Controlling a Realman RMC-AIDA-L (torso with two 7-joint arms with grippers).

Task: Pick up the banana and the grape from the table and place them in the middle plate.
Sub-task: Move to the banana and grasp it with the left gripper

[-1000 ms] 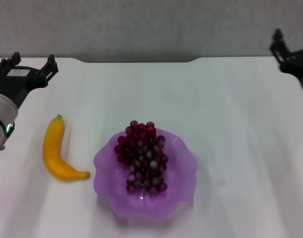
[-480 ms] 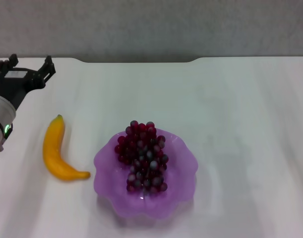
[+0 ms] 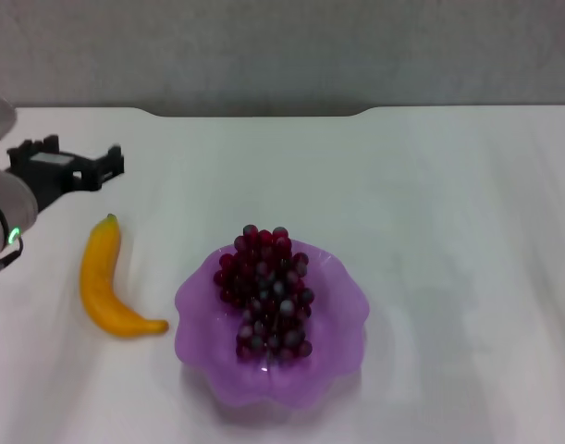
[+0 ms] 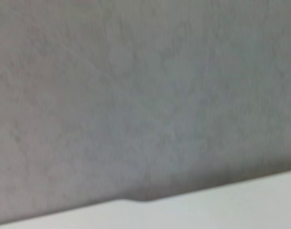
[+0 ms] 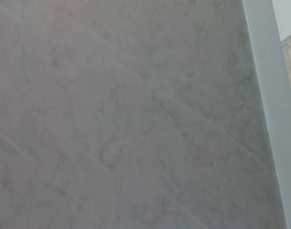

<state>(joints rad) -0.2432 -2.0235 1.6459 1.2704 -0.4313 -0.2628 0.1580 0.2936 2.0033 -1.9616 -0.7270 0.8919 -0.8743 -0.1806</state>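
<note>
Left tool (image 3: 79, 166) sat at the table's (image 3: 430, 203) left rear, seen side-on, so I could not tell its finger state; it held nothing. My right tool was out of sight. Both wrist views gave mostly grey wall, the left adding a strip of table edge. Only the head view showed the banana (image 3: 104, 282) lying beside the middle plate (image 3: 342, 319), which held the grape (image 3: 265, 291).
</note>
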